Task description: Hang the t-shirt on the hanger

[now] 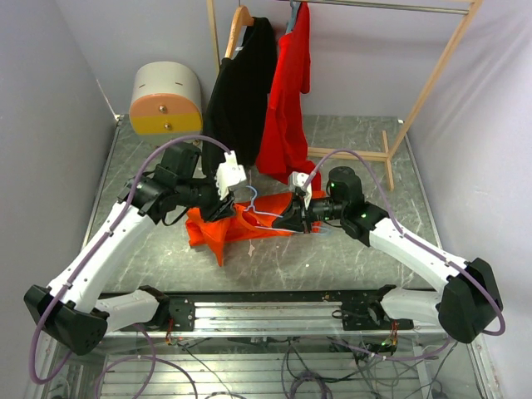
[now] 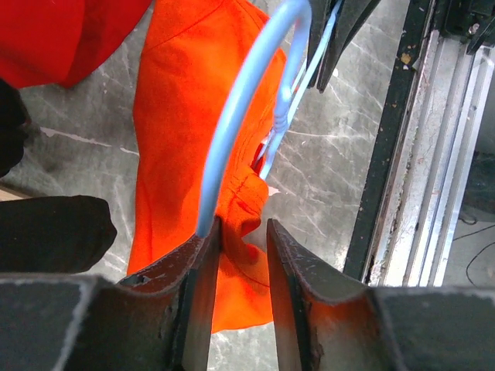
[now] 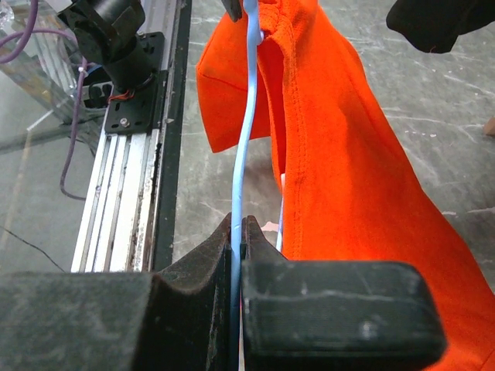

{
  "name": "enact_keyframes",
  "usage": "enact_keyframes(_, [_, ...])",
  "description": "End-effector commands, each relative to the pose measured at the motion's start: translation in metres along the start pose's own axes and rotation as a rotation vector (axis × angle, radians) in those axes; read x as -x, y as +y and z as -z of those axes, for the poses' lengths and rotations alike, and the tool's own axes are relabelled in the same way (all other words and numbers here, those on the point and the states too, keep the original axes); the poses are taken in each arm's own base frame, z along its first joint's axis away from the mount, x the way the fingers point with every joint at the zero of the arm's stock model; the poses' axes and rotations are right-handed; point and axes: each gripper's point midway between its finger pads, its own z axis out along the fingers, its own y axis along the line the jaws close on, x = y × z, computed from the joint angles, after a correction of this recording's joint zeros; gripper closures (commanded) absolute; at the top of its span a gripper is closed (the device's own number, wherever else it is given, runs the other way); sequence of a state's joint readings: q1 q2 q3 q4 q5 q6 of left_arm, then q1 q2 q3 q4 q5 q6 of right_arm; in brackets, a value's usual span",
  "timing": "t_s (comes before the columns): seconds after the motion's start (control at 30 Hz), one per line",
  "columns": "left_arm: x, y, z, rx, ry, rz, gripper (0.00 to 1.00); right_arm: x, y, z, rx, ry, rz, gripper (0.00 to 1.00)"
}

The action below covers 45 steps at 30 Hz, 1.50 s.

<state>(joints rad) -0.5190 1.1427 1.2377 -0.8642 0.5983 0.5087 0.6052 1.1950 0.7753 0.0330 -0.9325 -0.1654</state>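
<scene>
To my left, the left gripper [image 1: 219,208] reaches down at the near edge of the t-shirt [image 1: 218,233]. The shirt hangs crumpled over the table [image 1: 349,249], midway between the two arms. Seen from the wrist, the left jaws stand apart. The curved wire of the hanger [image 2: 228,124] rests against one inner face and a fold of orange hem shows in the gap. I cannot tell whether the gripper is pinching cloth or only bracketing it. I'd guess it sits there to manage the neck opening where wire and collar meet.

In the middle, the hanger's hook pokes up out of the cloth, so part of the frame seems to be inside the shirt already. Behind, a black garment [image 1: 241,91] and a red shirt [image 1: 287,116] hang well apart from the work.

To my right, the right gripper [image 1: 295,220] is clenched tight on the thin blue wire, with orange cloth draped just beside it. That firm hold looks meant to steady the hanger while the shirt is drawn over it. The shoulders do not look seated yet.
</scene>
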Motion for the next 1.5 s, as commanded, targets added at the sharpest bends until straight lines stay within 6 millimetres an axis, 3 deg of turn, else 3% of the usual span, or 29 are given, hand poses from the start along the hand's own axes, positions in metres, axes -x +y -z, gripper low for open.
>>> enact_keyframes(0.0, [0.001, -0.003, -0.005, -0.041, -0.015, -0.046, 0.58, 0.022, 0.000, -0.001, 0.022, -0.040, 0.073, 1.00])
enact_keyframes(0.33, [0.001, 0.005, -0.012, -0.040, -0.013, -0.083, 0.55, 0.027, 0.003, 0.001, 0.027, -0.046, 0.084, 1.00])
enact_keyframes(0.63, [0.014, -0.008, -0.014, -0.122, -0.070, -0.095, 0.55, 0.030, 0.001, 0.000, 0.028, -0.046, 0.086, 1.00])
enact_keyframes(1.3, [0.018, -0.017, -0.020, -0.204, -0.099, -0.125, 0.58, 0.037, -0.002, -0.003, 0.041, -0.050, 0.099, 1.00])
enact_keyframes(1.43, [0.018, -0.022, -0.018, -0.239, -0.095, -0.150, 0.90, 0.034, -0.005, -0.003, 0.033, -0.040, 0.090, 1.00])
enact_keyframes(1.47, [0.018, -0.023, -0.018, -0.246, -0.094, -0.159, 0.93, 0.033, -0.006, -0.004, 0.028, -0.034, 0.084, 1.00])
